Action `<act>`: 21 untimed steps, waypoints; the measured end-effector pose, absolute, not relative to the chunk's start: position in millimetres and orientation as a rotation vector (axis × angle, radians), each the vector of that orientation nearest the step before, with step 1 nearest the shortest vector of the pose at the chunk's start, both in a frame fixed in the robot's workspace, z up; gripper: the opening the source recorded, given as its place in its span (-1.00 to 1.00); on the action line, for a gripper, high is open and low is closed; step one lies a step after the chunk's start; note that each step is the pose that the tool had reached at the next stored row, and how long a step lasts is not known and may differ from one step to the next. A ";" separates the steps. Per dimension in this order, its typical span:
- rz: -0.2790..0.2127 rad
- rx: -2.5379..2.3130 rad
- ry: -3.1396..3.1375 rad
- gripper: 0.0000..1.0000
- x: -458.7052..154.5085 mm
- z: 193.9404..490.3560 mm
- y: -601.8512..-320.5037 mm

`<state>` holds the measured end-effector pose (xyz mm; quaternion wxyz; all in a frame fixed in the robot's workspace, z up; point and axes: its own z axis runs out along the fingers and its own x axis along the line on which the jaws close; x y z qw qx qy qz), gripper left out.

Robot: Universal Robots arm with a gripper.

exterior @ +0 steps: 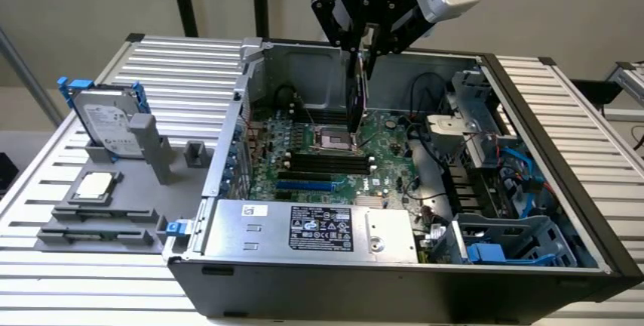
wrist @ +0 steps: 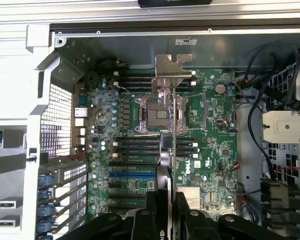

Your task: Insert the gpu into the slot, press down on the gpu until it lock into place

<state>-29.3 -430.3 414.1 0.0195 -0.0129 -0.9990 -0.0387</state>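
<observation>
Slatted table [exterior: 90, 296] bears computer case [exterior: 403, 299], grey fixture [exterior: 96, 235].

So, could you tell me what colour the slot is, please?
The slot is bright blue, clearest in the wrist view.

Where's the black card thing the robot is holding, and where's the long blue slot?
the gpu [exterior: 357, 99]: exterior view, middle of its dark hanging face.
the slot [exterior: 305, 187]: exterior view, middle of the blue strip.
</observation>
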 end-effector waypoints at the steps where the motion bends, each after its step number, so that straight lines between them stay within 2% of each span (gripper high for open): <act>1: -0.120 -0.040 -3.100 -0.48 -29.3 414.0 -430.3; 14: -0.120 -0.038 -3.100 -0.48 -29.3 414.0 -430.3; 21: -0.116 0.136 -3.093 -0.48 -29.4 414.0 -430.3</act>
